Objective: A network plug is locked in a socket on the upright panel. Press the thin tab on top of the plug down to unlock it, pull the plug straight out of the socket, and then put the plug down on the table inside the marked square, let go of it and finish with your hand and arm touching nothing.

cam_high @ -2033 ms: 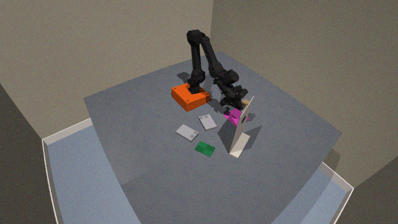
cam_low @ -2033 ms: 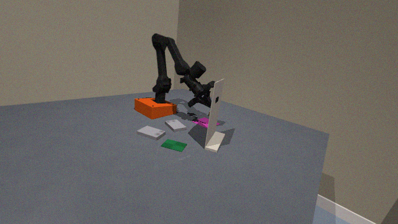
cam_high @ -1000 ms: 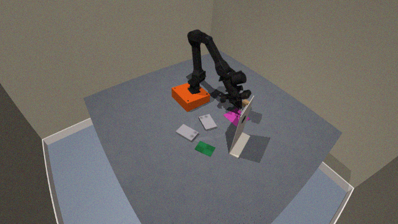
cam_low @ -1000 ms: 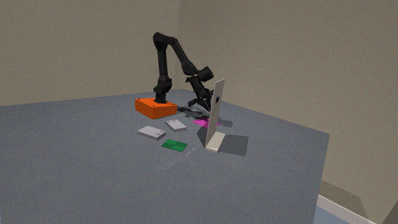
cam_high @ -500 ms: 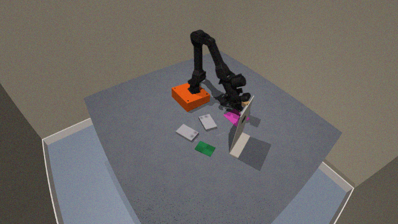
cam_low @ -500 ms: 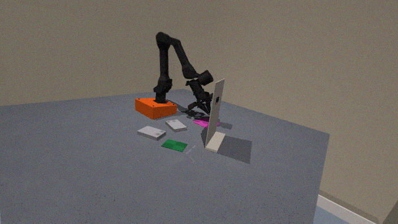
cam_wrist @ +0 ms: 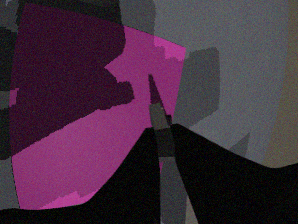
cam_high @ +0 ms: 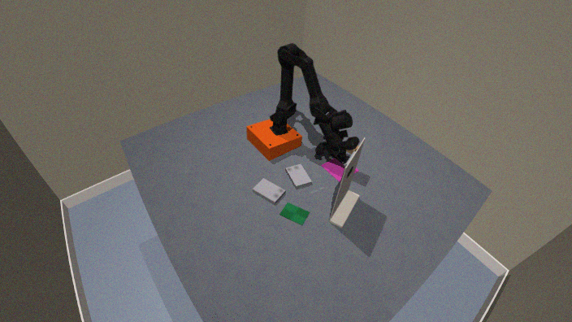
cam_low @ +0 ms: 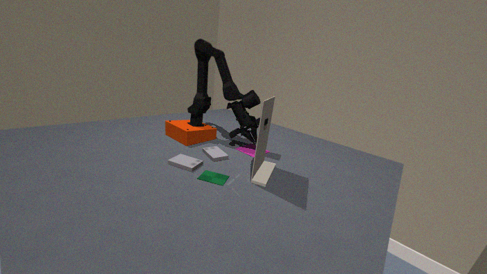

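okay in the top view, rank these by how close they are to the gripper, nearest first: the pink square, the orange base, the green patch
1. Pink square: right below the gripper, beside the upright panel.
2. Orange base: off to the image's left, under the arm.
3. Green patch: farthest, toward the camera, near the panel's foot.

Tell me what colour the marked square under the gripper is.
Bright magenta flat marked square, clearest in the wrist view, beneath the black parallel-jaw gripper.

The end effector (cam_low: 250, 135) hangs over the marked square (cam_low: 250, 151), behind the upright panel (cam_low: 263, 138).
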